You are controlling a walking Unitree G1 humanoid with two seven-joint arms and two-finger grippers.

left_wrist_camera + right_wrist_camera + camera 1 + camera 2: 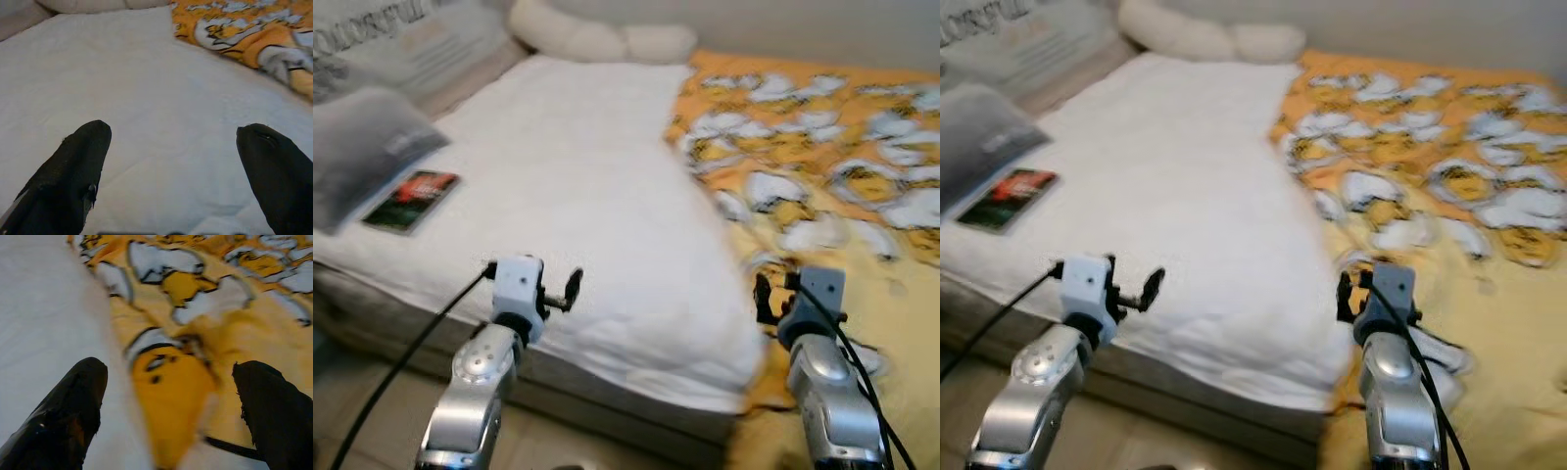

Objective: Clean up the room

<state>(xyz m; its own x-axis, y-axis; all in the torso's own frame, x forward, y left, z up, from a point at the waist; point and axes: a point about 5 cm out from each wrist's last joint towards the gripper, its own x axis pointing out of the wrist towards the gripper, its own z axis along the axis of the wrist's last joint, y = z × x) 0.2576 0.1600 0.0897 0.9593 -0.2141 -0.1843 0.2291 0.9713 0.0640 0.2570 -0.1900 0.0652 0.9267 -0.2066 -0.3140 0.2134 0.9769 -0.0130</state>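
1. Here, the bed point(401, 294) stands before the robot, its long axis running left to right across the robot's view.
2. A white blanket point(578, 186) covers the bed's left part, lying across the bed, with its near edge draped over the bed's front.
3. An orange-and-white patterned blanket point(822, 147) lies rumpled just right of the white blanket, touching it along a seam that runs away from the robot.
4. A dark book point(412, 201) lies flat on the white blanket near the bed's left edge, beside a grey pillow point(362, 152).
5. A white pillow point(597, 39) rests at the far side of the bed.
6. The left gripper point(171, 161) hovers over the white blanket's near part, fingers spread apart, pinching nothing.
7. The right gripper point(168, 401) hangs over the seam between the two blankets, fingers spread wide, empty.
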